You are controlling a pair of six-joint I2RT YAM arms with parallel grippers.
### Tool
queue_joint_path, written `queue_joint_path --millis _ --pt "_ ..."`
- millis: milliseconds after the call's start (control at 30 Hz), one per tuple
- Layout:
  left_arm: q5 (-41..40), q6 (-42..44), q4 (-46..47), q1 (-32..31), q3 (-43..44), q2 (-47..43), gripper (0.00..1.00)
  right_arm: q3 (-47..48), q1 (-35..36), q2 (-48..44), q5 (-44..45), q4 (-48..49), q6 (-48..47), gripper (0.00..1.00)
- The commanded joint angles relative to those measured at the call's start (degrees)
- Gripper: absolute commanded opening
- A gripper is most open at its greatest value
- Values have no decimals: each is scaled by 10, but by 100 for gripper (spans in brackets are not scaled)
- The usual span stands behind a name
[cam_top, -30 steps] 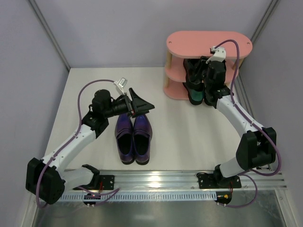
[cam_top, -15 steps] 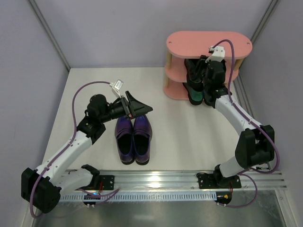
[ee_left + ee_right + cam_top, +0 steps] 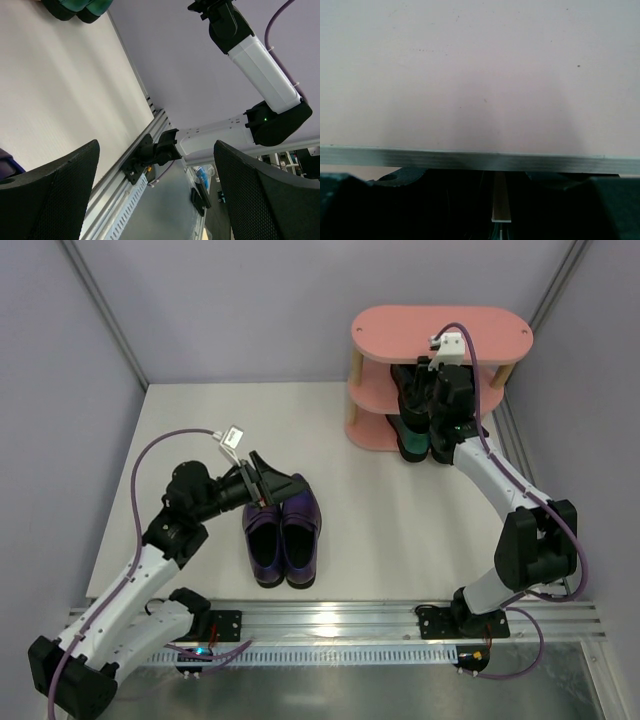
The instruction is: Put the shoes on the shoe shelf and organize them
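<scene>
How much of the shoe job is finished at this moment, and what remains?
Done: the green pair stands on the bottom tier of the shelf. In hand: the right gripper is at the black shoes on the middle tier; I cannot tell whether it grips one. Left: the purple pair lies on the table, with the open left gripper by its toes.

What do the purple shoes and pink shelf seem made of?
Purple shoes: likely polished or patent leather, possibly synthetic; glossy metallic sheen on the uppers. Pink shelf: painted wood-based board, matte; its edge shows pale layers. Posts: seemingly bare light wood.
</scene>
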Motion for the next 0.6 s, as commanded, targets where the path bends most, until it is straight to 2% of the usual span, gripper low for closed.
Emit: queue_joint_path --millis 0,367,433,500,533,567 --pt "-14 18 -15 0 -6 -21 93 15 -19 15 25 -26 -64 5" --pt "-22 29 -61 -1 -24 -55 93 32 -22 25 48 -33 -89 6" --pt "-24 30 -65 -1 -27 -65 93 30 -21 23 64 -32 -93 13" --pt "-25 33 -74 0 -30 -71 93 30 -22 19 64 -30 -90 26" --pt "-25 34 -77 -1 -30 -76 93 30 -21 17 61 -33 -87 42" --pt "-27 37 -81 -1 -31 -79 93 29 -21 13 58 -37 -79 47"
